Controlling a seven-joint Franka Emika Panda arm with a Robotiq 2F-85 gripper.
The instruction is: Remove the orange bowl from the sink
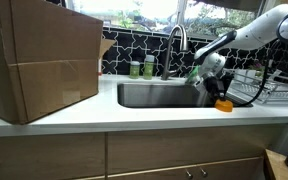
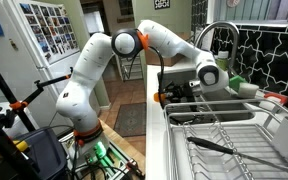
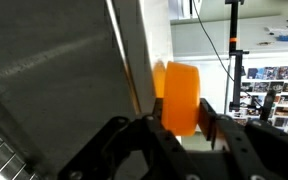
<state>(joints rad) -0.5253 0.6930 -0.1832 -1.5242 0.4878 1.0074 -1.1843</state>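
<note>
By the sink's front corner, the claw (image 1: 218,96) clamps the orange bowl (image 1: 224,105).

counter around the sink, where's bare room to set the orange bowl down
Bare: the front counter strip along the sink, and the narrow gap between the cardboard box and the sink. Crowded: faucet and green bottles behind, and the dish rack at the picture's right, next to where the gripper holds the orange bowl.

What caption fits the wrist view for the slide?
Pincer clasping the orange bowl, steel sink wall at left.
</note>
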